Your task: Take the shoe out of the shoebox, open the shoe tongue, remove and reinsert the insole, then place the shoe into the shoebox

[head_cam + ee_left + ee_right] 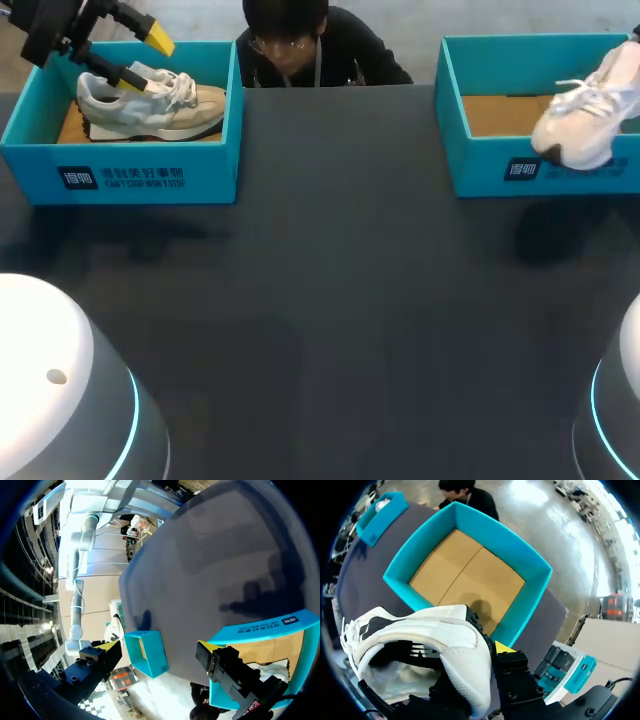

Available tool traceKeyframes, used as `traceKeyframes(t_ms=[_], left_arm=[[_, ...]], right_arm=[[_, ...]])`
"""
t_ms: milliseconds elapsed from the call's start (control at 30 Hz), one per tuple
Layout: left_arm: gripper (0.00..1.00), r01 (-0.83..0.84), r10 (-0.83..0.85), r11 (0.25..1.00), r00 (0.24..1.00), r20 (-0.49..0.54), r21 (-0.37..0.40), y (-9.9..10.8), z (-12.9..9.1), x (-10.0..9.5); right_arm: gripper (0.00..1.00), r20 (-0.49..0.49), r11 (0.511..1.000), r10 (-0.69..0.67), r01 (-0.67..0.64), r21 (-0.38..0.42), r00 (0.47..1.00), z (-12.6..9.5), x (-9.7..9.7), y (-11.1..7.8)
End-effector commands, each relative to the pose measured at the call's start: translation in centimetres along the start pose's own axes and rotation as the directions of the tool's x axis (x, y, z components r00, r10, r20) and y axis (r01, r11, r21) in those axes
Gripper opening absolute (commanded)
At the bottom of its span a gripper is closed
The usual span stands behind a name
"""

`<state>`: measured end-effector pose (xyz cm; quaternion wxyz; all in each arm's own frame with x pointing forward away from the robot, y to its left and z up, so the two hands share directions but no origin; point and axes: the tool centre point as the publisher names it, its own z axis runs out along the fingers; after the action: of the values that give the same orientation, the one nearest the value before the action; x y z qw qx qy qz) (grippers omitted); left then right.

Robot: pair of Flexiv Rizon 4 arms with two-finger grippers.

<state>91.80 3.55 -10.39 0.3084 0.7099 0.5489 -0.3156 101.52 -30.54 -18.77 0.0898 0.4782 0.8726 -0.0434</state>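
Over front wall of right shoebox [478, 168], white shoe [592, 108] in right claw [479, 662]

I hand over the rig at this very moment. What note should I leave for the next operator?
Left gripper: open, over the beige shoe, which lies in the left shoebox.
Right gripper: shut on the heel of the white shoe, lifted over the front wall of the empty right shoebox.
Done: white shoe out of its box.
To do: tongue, insole out and back, shoe into box; beige shoe not yet out.

A dark table [330, 300] bears a teal left shoebox [30, 165] and right shoebox [480, 165], well apart.
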Motion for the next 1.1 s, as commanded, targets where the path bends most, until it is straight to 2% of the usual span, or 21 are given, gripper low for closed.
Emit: traceKeyframes(t_ms=[33, 233, 333, 367, 467, 533, 1100], left_arm=[[1.00, -0.001, 0.001, 1.000, 1.000, -0.004, -0.001, -0.1, 0.0, 0.0], [1.00, -0.001, 0.001, 1.000, 1.000, -0.004, -0.001, -0.1, 0.0, 0.0], [1.00, -0.001, 0.001, 1.000, 1.000, -0.004, -0.001, -0.1, 0.0, 0.0], [1.00, -0.001, 0.001, 1.000, 1.000, -0.004, -0.001, -0.1, 0.0, 0.0], [1.00, -0.001, 0.001, 1.000, 1.000, -0.004, -0.001, -0.1, 0.0, 0.0], [1.00, -0.001, 0.001, 1.000, 1.000, -0.004, -0.001, -0.1, 0.0, 0.0], [1.00, -0.001, 0.001, 1.000, 1.000, -0.004, -0.001, -0.1, 0.0, 0.0]], right_arm=[[0.00, 0.047, 0.892, 0.446, -0.448, 0.064, 0.894, -0.3, 0.2, 0.1], [0.00, 0.084, 0.825, 0.556, -0.561, 0.070, 0.827, -0.6, 0.0, 0.1], [0.00, 0.120, 0.789, 0.599, -0.609, 0.083, 0.792, -0.6, 0.1, -0.4], [0.00, 0.133, 0.762, 0.630, -0.642, 0.087, 0.765, -0.6, 0.1, -0.6], [0.00, 0.134, 0.736, 0.658, -0.671, 0.093, 0.741, -0.5, 0.3, -0.9], [0.00, 0.101, 0.745, 0.654, -0.662, 0.083, 0.749, -0.3, 0.3, -0.8], [0.00, 0.101, 0.745, 0.654, -0.662, 0.083, 0.749, -0.3, 0.3, -0.8]])
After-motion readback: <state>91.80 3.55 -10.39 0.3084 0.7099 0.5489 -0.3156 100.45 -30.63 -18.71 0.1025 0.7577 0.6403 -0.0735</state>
